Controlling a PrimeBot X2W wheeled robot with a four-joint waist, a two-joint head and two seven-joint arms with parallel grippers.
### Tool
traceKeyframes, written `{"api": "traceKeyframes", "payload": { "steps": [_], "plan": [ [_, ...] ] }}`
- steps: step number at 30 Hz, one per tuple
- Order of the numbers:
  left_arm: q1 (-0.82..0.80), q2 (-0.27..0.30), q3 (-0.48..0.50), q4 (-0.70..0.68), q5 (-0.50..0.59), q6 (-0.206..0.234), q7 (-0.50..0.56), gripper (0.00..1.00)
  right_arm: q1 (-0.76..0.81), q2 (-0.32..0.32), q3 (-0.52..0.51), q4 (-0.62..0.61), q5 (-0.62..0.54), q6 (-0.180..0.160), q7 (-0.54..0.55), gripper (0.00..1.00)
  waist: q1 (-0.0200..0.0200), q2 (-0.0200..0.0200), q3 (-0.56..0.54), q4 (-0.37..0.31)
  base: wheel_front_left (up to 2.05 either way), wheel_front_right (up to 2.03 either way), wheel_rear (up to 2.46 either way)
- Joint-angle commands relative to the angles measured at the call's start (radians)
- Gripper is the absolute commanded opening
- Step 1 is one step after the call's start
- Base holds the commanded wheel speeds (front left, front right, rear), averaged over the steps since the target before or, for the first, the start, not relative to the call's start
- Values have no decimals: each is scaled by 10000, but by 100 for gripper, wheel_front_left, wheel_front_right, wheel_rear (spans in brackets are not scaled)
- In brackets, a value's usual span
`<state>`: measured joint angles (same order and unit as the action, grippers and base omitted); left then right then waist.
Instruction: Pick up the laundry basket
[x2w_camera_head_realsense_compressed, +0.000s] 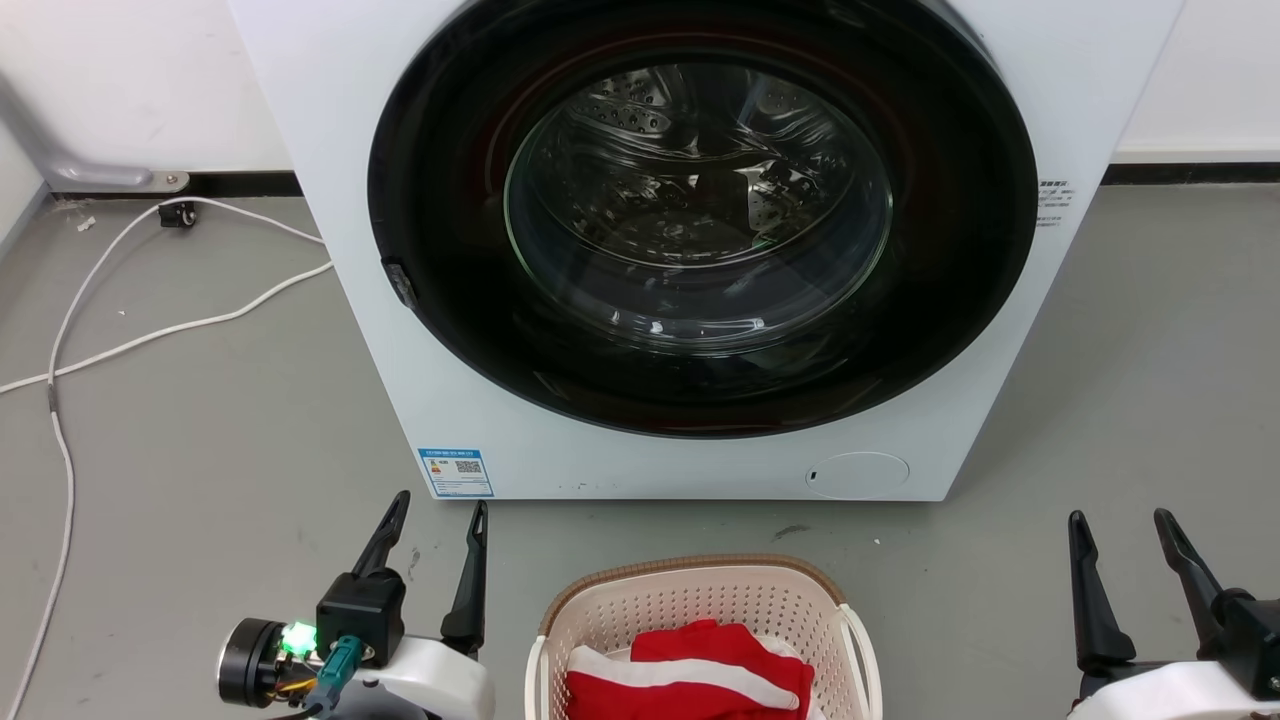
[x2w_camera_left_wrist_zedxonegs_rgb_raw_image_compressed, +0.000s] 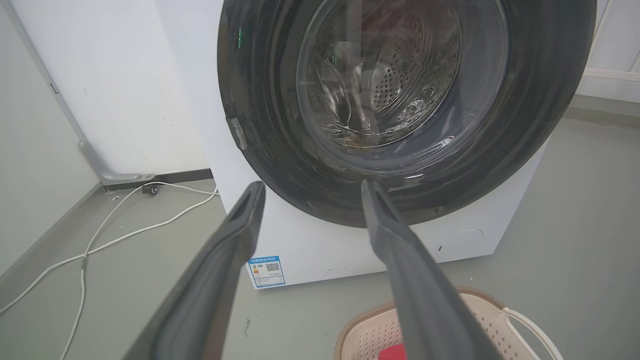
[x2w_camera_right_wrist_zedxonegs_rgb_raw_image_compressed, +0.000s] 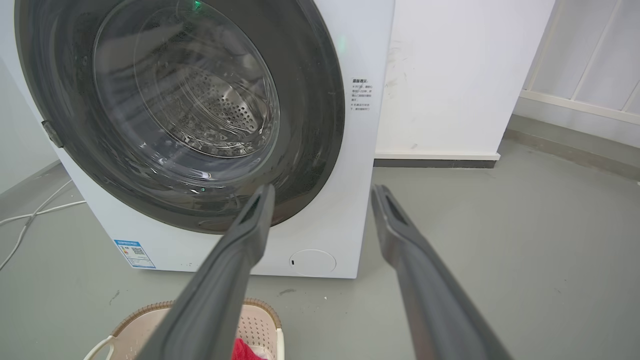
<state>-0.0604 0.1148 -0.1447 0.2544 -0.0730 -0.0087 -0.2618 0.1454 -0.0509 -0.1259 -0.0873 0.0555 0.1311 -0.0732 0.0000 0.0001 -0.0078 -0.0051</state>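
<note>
Plainly — laundry basket (x2w_camera_head_realsense_compressed: 700, 600) sits on floor (x2w_camera_head_realsense_compressed: 250, 420).

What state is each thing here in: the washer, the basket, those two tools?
washer door: shut.
laundry basket: on the floor, ungripped.
red and white cloth: lying in the basket.
left tool: open, empty.
right tool: open, empty.
white cable: loose on the floor.

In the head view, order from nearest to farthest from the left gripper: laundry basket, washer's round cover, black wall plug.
1. laundry basket, right of the left gripper.
2. round cover, low right on the washer.
3. black wall plug, far back left.
</note>
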Motion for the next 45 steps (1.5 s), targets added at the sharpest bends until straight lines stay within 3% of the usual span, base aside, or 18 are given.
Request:
{"api": "traceKeyframes", "payload": {
  "steps": [1,13,20,27,33,37,45],
  "plan": [
    [118,-26,39,28,49,-53,-48,100,-91,11,-10,52,-3,-5,-66,100,0,-1,3,1,0,0,0],
    [-119,-11,109,230,180,-111,-37,100,-269,11,-31,356,277,-7,319,100,0,-1,183,32,0,0,0],
    [-859,81,169,1035,-148,-415,113,100,-846,12,-82,949,623,-7,1763,100,0,-1,565,28,0,0,0],
    [-1819,100,-87,2526,-824,-947,1964,100,-1574,-7,255,2177,837,-7,4432,100,0,-1,931,54,0,0,0],
    [-2191,13,-613,3870,-1492,-1159,3498,100,-2050,-379,1038,3269,1352,-7,5723,100,0,-1,1148,1,0,0,0],
    [-2450,-7,-1001,4569,-1843,-1200,4038,100,-2482,-583,1499,4018,1703,-7,5962,100,0,-1,1397,-28,0,0,0],
    [-3315,97,-1754,5893,-2409,-1217,4352,100,-3764,-648,2122,5942,1868,-7,5395,100,0,-1,2203,-186,0,0,0]
  ]
}}
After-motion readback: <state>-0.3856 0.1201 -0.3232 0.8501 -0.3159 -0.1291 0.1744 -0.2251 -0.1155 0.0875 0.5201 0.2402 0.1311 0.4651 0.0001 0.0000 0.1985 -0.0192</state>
